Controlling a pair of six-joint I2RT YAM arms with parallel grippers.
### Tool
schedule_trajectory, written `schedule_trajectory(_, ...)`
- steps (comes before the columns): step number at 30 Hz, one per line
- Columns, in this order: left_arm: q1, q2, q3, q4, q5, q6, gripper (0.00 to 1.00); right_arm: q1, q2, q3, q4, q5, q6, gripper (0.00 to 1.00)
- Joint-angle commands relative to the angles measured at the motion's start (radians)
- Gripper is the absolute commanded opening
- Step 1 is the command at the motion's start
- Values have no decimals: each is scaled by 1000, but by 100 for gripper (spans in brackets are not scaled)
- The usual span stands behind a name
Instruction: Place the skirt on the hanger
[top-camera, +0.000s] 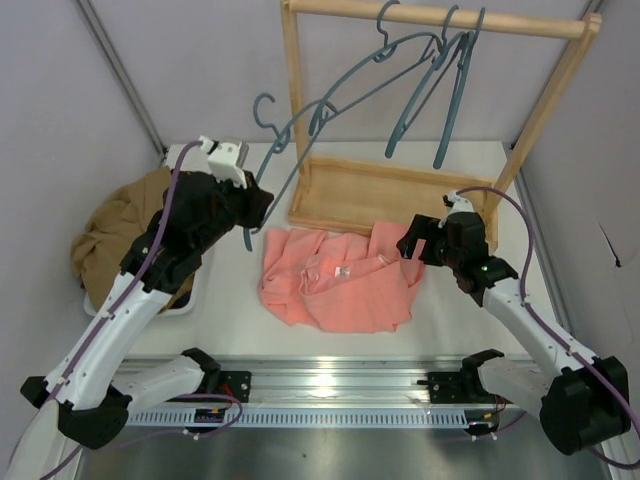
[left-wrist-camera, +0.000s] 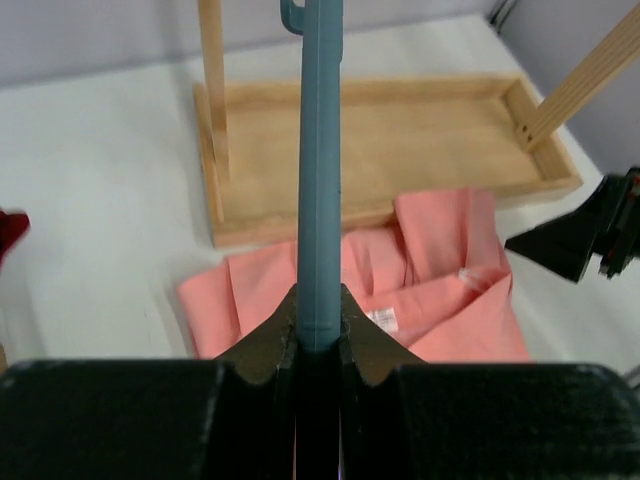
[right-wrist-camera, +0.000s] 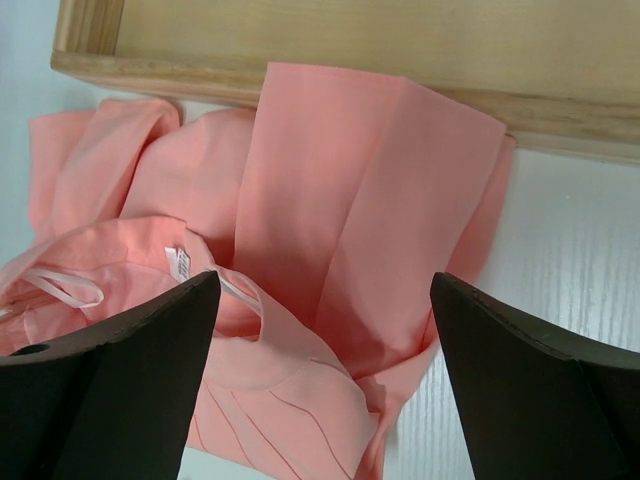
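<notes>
The left gripper (left-wrist-camera: 318, 320) is closed tight on the hanger (left-wrist-camera: 320, 180), with its two dark fingers pinching one slim teal bar between them. In the left wrist view the bar runs straight out from the jaws toward 12 o'clock. In the top view this gripper sits raised above the surface (top-camera: 230, 290), at about 10 o'clock from the skirt (top-camera: 335, 280), and the hanger slants up from it toward the wooden rack (top-camera: 295, 110).

The right gripper (right-wrist-camera: 325, 280) stands wide open and holds nothing. Its fingers are spread to either side of a raised fold of pink cloth at the skirt's 3 o'clock edge. The pictures do not show whether the fingertips touch the cloth.

The skirt lies crumpled on the surface in the middle of the top view. It is just at 6 o'clock from the rack's base tray (top-camera: 390, 190), and its far edge lies against the tray's front wall. A small white label (right-wrist-camera: 183, 262) shows inside the waistband, beside the right gripper's left finger.

More teal hangers (top-camera: 455, 90) hang from the rack's rail (top-camera: 430, 15) at 12 o'clock. A tan-brown garment (top-camera: 120, 230) is heaped at 9 o'clock, well apart from the skirt.
</notes>
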Motion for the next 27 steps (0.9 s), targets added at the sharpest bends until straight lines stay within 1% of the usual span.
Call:
schedule_trajectory(1, 5, -68, -122, 22, -18, -103, 0, 36, 52, 67, 55, 48, -49, 92)
schedule_trajectory(3, 7, -98, -186, 14, -17, -131, 0, 40, 81, 75, 78, 38, -35, 89)
schedule_trajectory(4, 7, -112, -246, 7, -18, -140, 0, 43, 86, 73, 90, 27, -32, 88)
schedule_trajectory(5, 7, -142, -263, -1, -18, -155, 0, 60, 90, 66, 107, 21, -36, 86)
schedule_trajectory(6, 7, -156, -282, -2, -6, -163, 0, 72, 95, 60, 138, 8, -50, 85)
schedule_trajectory(7, 8, -168, -344, -1, 2, -171, 0, 85, 96, 55, 149, 8, -84, 84)
schedule_trajectory(8, 8, -193, -366, 20, 18, -192, 0, 109, 101, 55, 152, 11, -99, 84)
schedule_trajectory(9, 8, -202, -389, 30, 41, -206, 0, 120, 110, 56, 156, 11, -117, 82)
schedule_trajectory(10, 8, -210, -426, 42, 117, -217, 0, 128, 115, 56, 157, 7, -137, 81)
schedule_trajectory(12, 8, -230, -489, 92, 188, -255, 0, 149, 123, 61, 150, -14, -197, 78)
schedule_trajectory(13, 7, -239, -504, 112, 263, -264, 0, 152, 121, 61, 150, -27, -217, 68)
schedule_trajectory(15, 5, -266, -526, 152, 317, -272, 0, 158, 116, 52, 158, -45, -265, 62)
schedule_trajectory(16, 2, -270, -526, 154, 344, -271, 0, 158, 112, 50, 161, -42, -269, 56)
schedule_trajectory(18, -1, -279, -515, 146, 351, -260, 0, 158, 112, 61, 153, -15, -279, 52)
schedule_trajectory(19, -2, -279, -516, 151, 358, -261, 0, 158, 113, 66, 147, 2, -285, 45)
schedule_trajectory(22, -15, -273, -541, 203, 408, -292, 0, 154, 112, 70, 129, 15, -325, 36)
schedule_trajectory(24, -28, -268, -582, 235, 433, -329, 0, 152, 112, 69, 121, -13, -345, 33)
schedule_trajectory(25, -50, -265, -599, 260, 433, -338, 0, 152, 113, 69, 120, -31, -346, 34)
schedule_trajectory(26, -61, -265, -608, 264, 418, -350, 0, 154, 118, 67, 124, -68, -351, 35)
schedule_trajectory(27, -84, -262, -622, 269, 408, -355, 0, 157, 121, 64, 126, -80, -351, 40)
